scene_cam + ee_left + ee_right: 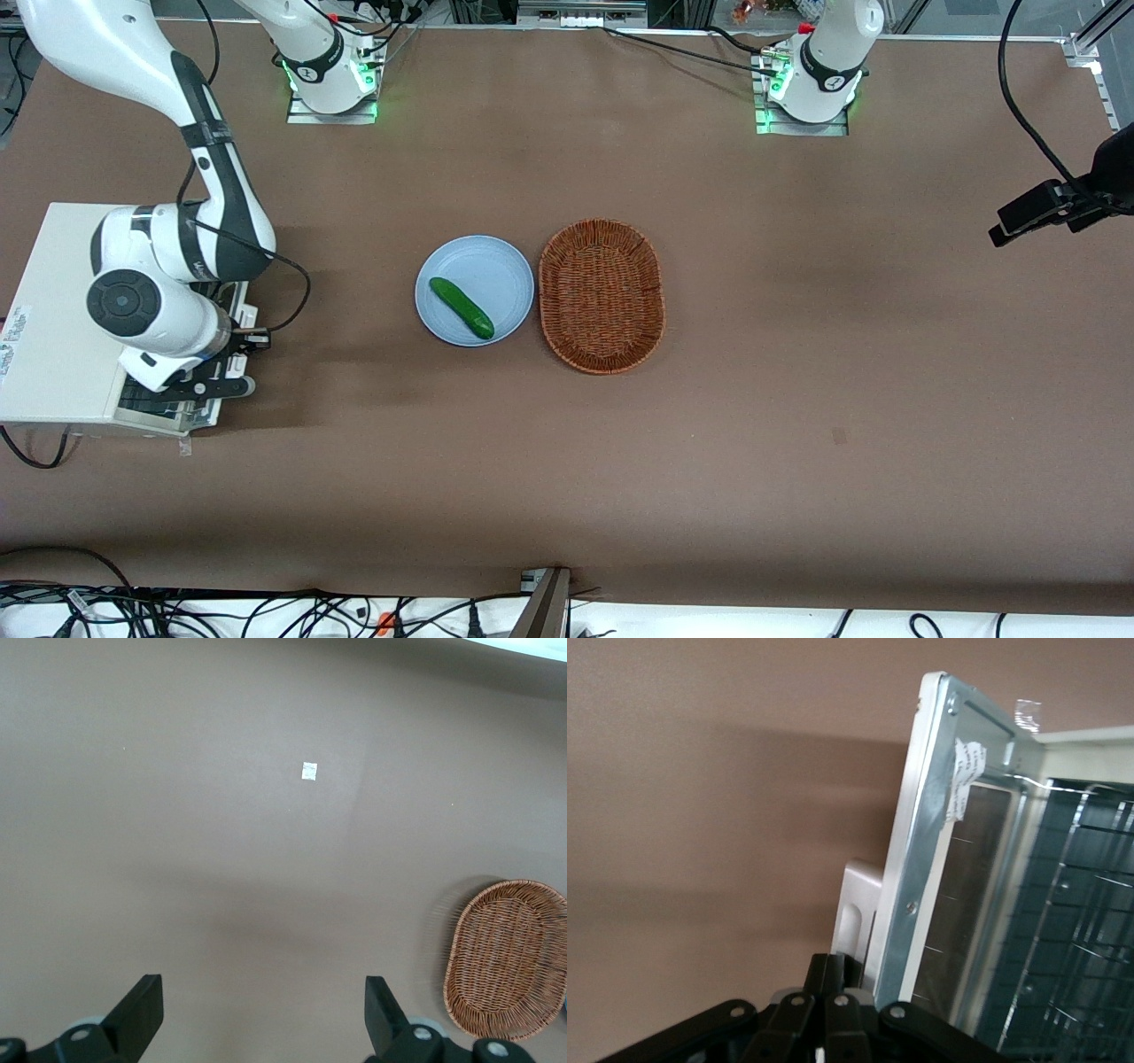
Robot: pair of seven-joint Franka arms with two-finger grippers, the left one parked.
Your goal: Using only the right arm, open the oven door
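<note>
The white toaster oven (53, 310) stands at the working arm's end of the table. Its oven door (164, 409) hangs partly open, tilted out from the box. In the right wrist view the door's metal edge (921, 859), its dark glass (970, 886) and the wire rack (1081, 930) inside the oven show. The right arm (151, 306) reaches over the oven. Its black gripper (237, 387) is at the door's outer face. In the right wrist view the gripper (837, 970) has its fingers pressed together, right beside the door's pale handle (855, 908).
A blue plate (500, 266) with a green cucumber (461, 307) lies mid-table, and a wicker basket (602, 295) sits beside it, toward the parked arm's end; it also shows in the left wrist view (509, 957). A black cable (297, 283) loops from the right arm's wrist.
</note>
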